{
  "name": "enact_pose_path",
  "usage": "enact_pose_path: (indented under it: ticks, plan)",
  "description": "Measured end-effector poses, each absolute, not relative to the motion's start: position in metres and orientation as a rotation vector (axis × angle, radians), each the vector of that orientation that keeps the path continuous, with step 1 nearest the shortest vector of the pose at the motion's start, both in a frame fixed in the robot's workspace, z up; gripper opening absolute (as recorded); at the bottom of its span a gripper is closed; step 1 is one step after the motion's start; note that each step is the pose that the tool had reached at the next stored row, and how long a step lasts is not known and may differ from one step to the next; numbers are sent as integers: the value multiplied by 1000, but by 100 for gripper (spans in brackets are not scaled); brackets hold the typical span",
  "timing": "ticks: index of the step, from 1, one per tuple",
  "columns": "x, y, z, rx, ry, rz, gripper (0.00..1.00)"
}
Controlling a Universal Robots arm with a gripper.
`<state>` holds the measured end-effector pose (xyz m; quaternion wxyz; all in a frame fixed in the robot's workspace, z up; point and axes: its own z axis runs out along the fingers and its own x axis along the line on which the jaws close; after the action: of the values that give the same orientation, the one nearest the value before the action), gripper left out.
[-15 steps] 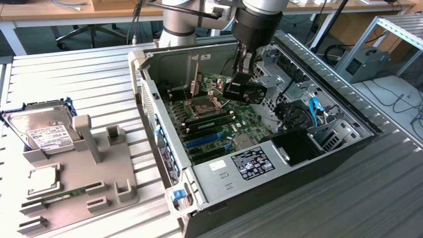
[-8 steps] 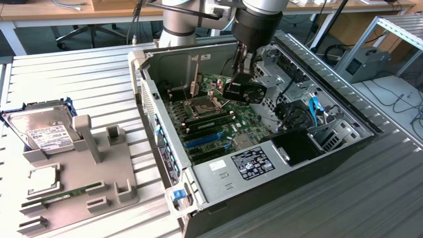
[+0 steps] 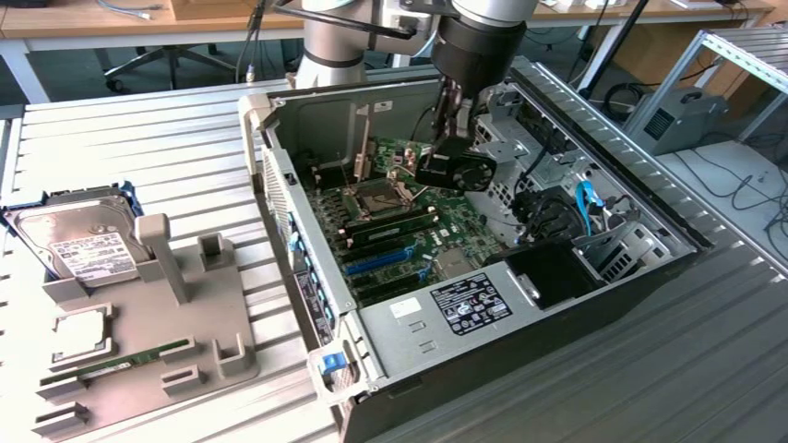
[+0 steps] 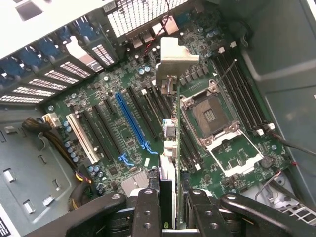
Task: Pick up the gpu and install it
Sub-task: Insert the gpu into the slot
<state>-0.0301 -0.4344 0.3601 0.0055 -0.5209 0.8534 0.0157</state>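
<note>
While the grey tray sits on the slatted table at the exterior view's left, it carries a silver hard drive with a white label, a square chip and a slim green RAM stick; further right lies the open computer case, its green motherboard facing up; above that board hangs the gripper, reaching down into the case from the arm; the gpu is clamped between the fingers, its black round fan showing just below them in the exterior view; at that view's right, blue cables run past the drive cage. Seen from the wrist, the gripper has its two black fingers pressed on either face of the gpu, which stands edge-on between them; its silver end bracket points away from the fingers; the card hangs above the motherboard, between the blue slot and the empty CPU socket.
</note>
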Motion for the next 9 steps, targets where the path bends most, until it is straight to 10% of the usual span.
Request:
enact_pose_path:
  ticks: [9]
  plan:
    - [-30,-434,360,-1684,2639,49,26]
